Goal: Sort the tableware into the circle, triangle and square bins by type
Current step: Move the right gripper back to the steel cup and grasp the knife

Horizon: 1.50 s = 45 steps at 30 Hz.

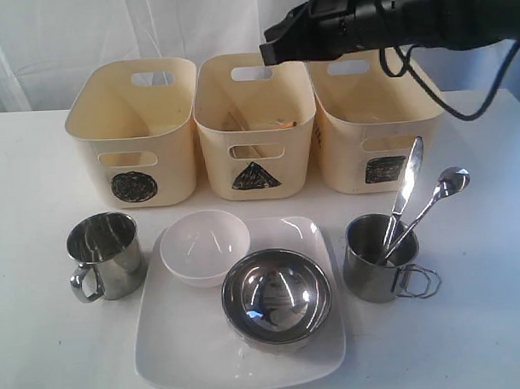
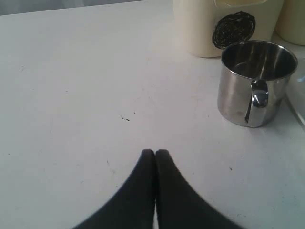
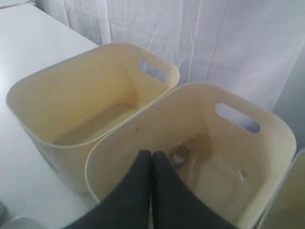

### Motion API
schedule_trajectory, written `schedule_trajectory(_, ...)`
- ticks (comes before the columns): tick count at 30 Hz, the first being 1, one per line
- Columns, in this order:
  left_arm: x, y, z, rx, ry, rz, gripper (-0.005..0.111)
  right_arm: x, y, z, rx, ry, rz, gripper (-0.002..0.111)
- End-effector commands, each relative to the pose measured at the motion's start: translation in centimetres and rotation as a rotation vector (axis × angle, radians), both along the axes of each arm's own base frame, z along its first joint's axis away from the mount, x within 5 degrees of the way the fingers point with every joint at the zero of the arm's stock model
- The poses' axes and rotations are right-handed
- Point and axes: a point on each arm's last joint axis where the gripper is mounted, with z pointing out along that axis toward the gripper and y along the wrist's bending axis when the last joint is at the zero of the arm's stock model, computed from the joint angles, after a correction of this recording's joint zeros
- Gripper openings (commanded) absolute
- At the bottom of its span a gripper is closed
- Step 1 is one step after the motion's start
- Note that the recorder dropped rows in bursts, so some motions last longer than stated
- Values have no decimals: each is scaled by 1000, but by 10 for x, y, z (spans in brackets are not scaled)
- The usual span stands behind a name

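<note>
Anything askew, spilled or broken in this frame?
Nothing spilled or broken. Only oddity: a knife and a spoon stand tilted in the right-hand steel mug, mixing two types.

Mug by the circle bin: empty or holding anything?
Empty. The left wrist view looks into the mug: bare steel inside, nothing in it; it stands upright.

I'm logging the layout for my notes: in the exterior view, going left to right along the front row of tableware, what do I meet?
Left steel mug → small white bowl → steel bowl → steel mug with cutlery. The square plate spans both bowls, so I leave it out.
</note>
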Motion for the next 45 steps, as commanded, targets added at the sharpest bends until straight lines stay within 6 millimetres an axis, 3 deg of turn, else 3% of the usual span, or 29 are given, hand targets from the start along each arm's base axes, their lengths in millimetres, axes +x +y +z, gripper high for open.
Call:
schedule_trajectory(1, 0, 0, -1, -7, -4, 3, 0, -31, -23, -3, -23, 61, -36, 0)
schedule_trajectory(11, 0, 0, -1, -7, -4, 3, 0, -125, -62, 21, 99, 33, -222, 0)
schedule_trajectory(16, 0, 0, -1, -7, -4, 3, 0, -146, -75, 20, 246, 94, -363, 0)
schedule_trajectory(19, 0, 0, -1, -7, -4, 3, 0, -148, -75, 10, 253, 138, -367, 4)
schedule_trajectory(28, 0, 0, -1, -7, -4, 3, 0, -135, -78, -11, 209, 163, -444, 47)
schedule_trajectory(36, 0, 0, -1, -7, -4, 3, 0, -120, -95, -24, 192, 197, -533, 49)
schedule_trajectory(45, 0, 0, -1, -7, -4, 3, 0, -98, -112, -57, 147, 291, -619, 49)
